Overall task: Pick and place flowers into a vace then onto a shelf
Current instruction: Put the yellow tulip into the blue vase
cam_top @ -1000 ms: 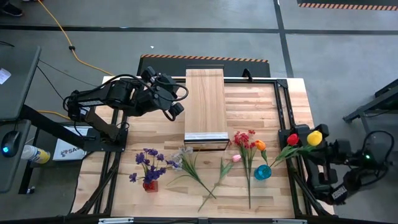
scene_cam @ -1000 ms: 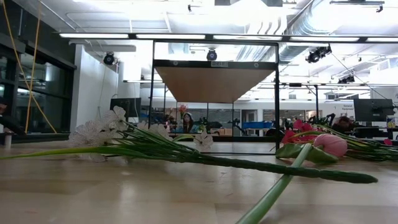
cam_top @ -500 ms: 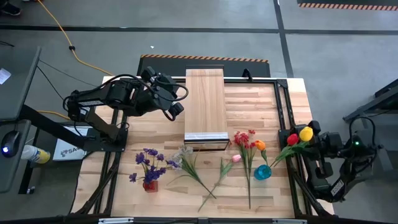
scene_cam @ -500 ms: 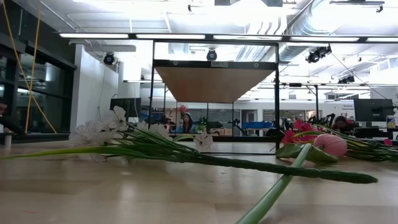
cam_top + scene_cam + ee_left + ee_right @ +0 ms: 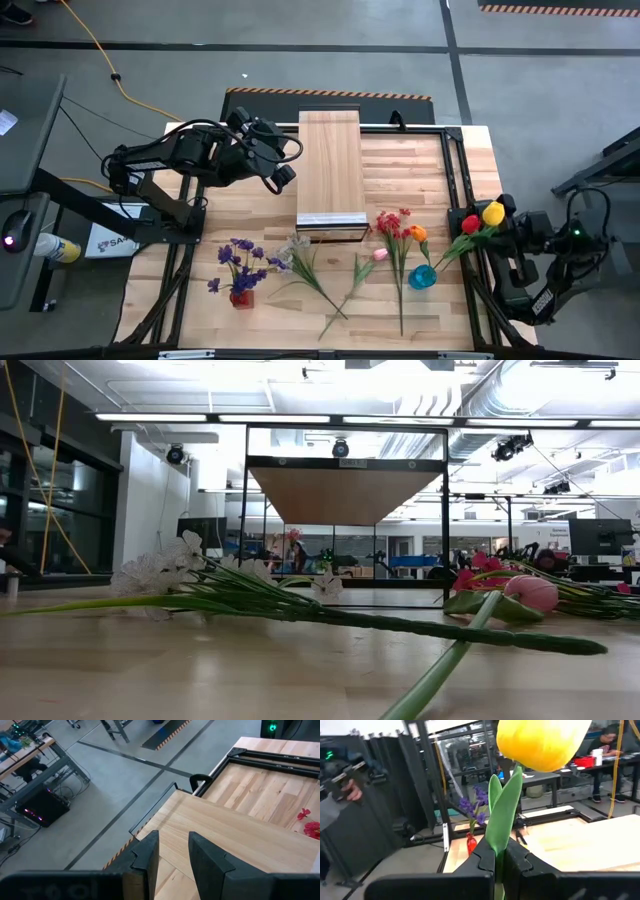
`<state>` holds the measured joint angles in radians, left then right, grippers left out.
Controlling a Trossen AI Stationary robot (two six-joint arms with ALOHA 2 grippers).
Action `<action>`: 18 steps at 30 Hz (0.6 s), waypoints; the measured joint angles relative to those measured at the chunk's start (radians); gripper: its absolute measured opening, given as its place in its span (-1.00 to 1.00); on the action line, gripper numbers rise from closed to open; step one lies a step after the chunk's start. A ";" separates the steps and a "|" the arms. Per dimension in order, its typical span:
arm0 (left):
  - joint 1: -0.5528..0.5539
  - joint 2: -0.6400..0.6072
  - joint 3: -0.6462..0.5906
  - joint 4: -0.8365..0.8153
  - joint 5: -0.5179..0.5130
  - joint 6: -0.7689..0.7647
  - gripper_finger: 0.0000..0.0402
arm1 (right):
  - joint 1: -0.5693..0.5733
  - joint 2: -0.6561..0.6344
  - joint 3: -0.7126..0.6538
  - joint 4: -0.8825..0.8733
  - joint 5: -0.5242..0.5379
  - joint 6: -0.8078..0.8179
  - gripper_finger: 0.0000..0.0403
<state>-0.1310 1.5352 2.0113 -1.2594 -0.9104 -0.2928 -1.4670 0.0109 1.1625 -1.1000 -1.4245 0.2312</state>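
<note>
From above, the left hand (image 5: 283,175) hangs just off the shelf's (image 5: 329,170) left edge, fingers a little apart with nothing between them. The right hand (image 5: 503,213) sits out at the tabletop's (image 5: 420,165) right edge, clamped on a yellow tulip (image 5: 492,213), with a red tulip (image 5: 470,224) right beside it. A purple spray (image 5: 240,262) stands in a small red vase (image 5: 241,297), and white, pink and red flowers lie loose near a blue vase (image 5: 422,277).

Down low, a white flower (image 5: 160,570) and a pink tulip (image 5: 530,592) lie across the wood.

Left wrist cam: fingers (image 5: 205,862) narrowly parted over the shelf (image 5: 235,837).

Right wrist cam: fingers (image 5: 482,862) pinched on the tulip's green stem (image 5: 504,815), yellow bloom (image 5: 542,740) above them.
</note>
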 joint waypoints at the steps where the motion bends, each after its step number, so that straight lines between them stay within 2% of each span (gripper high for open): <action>1: 0.000 0.000 0.000 0.000 0.000 0.000 -0.31 | 0.000 0.000 0.000 0.009 0.007 0.021 -1.00; 9: 0.000 0.000 0.000 0.000 0.000 0.000 -0.31 | -0.002 0.000 0.000 0.026 0.085 0.191 -1.00; 18: 0.000 0.000 0.000 0.000 0.001 0.000 -0.31 | -0.005 0.000 0.000 -0.013 0.089 0.137 -1.00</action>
<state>-0.1310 1.5352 2.0113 -1.2594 -0.9096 -0.2928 -1.4715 0.0109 1.1625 -1.1128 -1.3351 0.3678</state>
